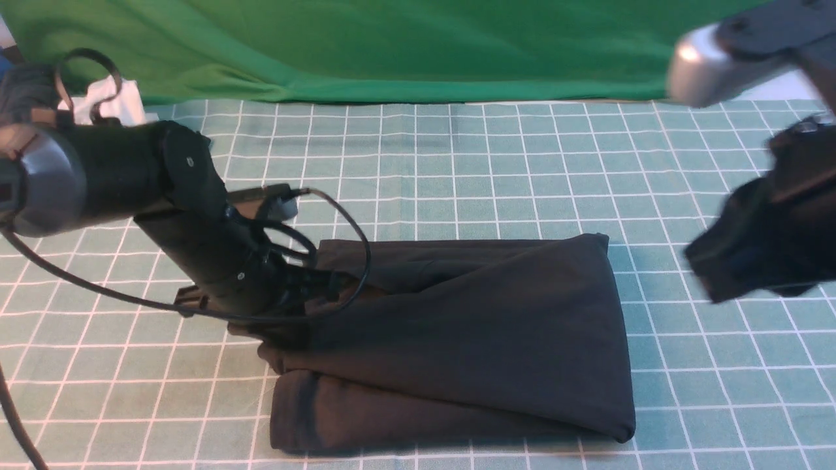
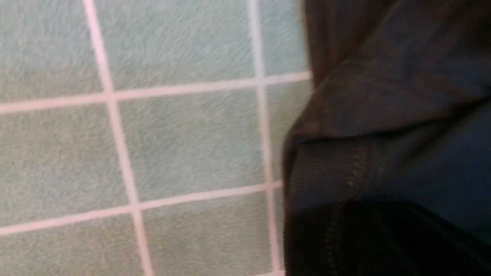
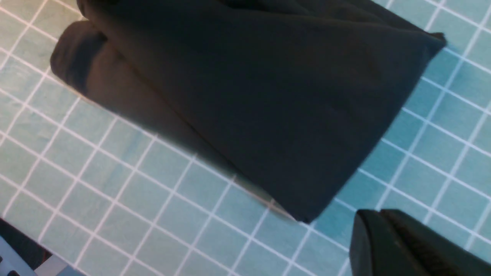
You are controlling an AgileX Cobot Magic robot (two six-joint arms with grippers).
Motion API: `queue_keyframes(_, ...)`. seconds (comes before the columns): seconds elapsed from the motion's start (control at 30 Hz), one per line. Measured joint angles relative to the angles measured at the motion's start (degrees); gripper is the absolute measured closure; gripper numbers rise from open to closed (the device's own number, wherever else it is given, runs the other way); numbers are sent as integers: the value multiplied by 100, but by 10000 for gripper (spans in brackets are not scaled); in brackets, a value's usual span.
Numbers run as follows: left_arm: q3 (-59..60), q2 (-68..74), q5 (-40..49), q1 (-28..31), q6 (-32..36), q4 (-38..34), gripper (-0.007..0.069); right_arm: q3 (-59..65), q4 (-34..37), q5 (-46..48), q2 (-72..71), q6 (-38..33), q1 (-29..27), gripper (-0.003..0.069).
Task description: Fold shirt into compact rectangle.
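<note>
Green backdrop (image 1: 392, 46) behind a tabletop (image 1: 496, 156) under a teal grid cloth. Shirt (image 1: 470, 333) folded at centre, upper layer skewed over the lower. Left end effector (image 1: 287, 294) low at the shirt's left edge, apparently pinching fabric, jaws hidden. Right end effector (image 3: 406, 249) clenched, empty, raised well clear of the shirt's right side.

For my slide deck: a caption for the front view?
Left arm's gripper down at the folded black shirt; right gripper raised clear.
</note>
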Motion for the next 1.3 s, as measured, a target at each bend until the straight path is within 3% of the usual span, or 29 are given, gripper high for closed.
queue_keyframes(0.33,-501,-737,226,-11,-1131,1368,536,-6,-414,116,-2519,-52,0,642)
queue_keyframes(0.63,-717,-1729,252,-11,-1209,1456,530,543,-685,-64,-5017,-301,0,641)
queue_keyframes(0.77,-717,-1806,263,-11,-1209,1456,526,2104,-366,-1048,-5934,-594,0,648)
queue_keyframes(0.87,-717,-1806,267,-11,-1209,1456,524,3540,399,-2434,-6138,-1332,0,648)
queue_keyframes(1.03,-717,-1806,269,-11,-1192,1461,518,4583,1027,-3839,-6046,-1898,0,648)
queue_keyframes(1.3,-717,-1806,187,-11,-1190,1460,517,4801,1086,-4193,-5998,-1936,0,634)
